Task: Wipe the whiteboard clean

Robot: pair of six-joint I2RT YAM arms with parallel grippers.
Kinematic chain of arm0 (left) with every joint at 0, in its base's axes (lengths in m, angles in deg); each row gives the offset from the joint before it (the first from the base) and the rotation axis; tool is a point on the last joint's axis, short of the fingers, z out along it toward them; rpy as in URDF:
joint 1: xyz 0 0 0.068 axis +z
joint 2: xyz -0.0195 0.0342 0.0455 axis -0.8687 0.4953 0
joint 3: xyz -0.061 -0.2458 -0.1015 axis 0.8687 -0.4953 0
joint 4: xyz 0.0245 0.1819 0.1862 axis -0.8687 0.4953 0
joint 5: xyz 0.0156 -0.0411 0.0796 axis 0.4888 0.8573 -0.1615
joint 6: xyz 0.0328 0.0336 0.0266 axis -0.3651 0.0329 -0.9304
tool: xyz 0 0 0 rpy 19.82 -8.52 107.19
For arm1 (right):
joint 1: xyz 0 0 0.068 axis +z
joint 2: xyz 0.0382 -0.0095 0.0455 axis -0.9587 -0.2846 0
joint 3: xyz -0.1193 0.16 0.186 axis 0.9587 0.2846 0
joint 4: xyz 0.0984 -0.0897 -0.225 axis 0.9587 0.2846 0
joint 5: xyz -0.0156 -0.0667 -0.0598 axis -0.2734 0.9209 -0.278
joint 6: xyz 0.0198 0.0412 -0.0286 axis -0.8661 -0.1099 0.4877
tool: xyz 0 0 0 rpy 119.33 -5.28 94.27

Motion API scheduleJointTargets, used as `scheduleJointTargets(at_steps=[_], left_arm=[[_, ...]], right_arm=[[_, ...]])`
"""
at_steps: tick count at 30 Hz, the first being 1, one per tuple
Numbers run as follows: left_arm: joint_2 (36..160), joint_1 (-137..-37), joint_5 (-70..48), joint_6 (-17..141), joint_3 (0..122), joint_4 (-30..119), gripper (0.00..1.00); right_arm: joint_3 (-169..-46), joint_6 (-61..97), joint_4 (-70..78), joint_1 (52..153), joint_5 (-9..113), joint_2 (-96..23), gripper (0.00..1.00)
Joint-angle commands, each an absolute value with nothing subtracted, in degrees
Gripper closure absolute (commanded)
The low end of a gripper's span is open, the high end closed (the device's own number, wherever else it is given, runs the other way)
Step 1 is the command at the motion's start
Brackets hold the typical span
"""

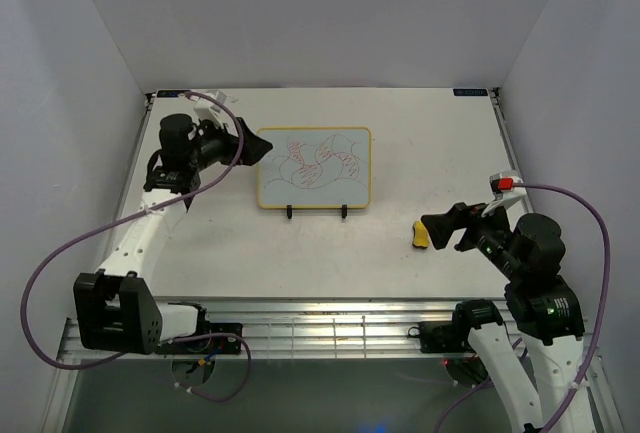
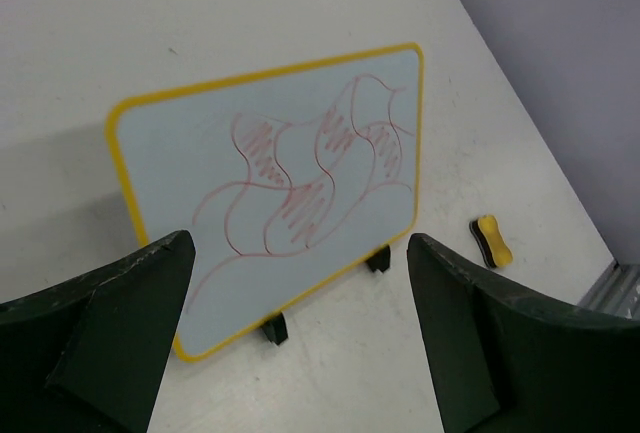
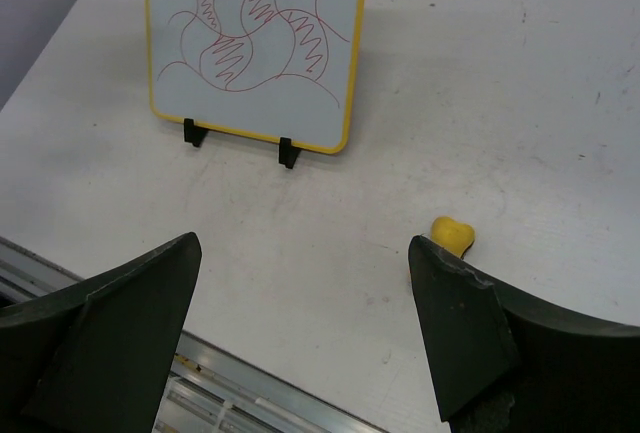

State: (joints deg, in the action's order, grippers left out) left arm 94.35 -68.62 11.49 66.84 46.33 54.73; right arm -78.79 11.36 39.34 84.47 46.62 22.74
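Whiteboard (image 1: pixel 314 168) with red scribbles stands on the surface (image 1: pixel 420 143); both end effectors are open and empty.
The board leans on a black stand (image 1: pixel 290 212) near the middle of the surface, and its red line drawing covers most of it. The left end effector (image 1: pixel 250 148) hovers just beside the board's left edge, fingers wide apart. The right end effector (image 1: pixel 447 228) is also spread wide, close to a small yellow eraser (image 1: pixel 421 236) lying to the right of the board.
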Motion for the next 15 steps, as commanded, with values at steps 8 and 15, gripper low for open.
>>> scheduleJointTargets(at_steps=[8,15], left_arm=[[120.2,-55.7,35.1,69.8,54.7,35.6,0.02],[133.6,-53.1,48.5,73.5,60.6,29.8,0.04]], right_arm=[[-80.0,13.6,43.6,85.5,42.4,26.8,0.1],[-81.6,15.3,47.5,87.1,43.8,27.0,0.1]])
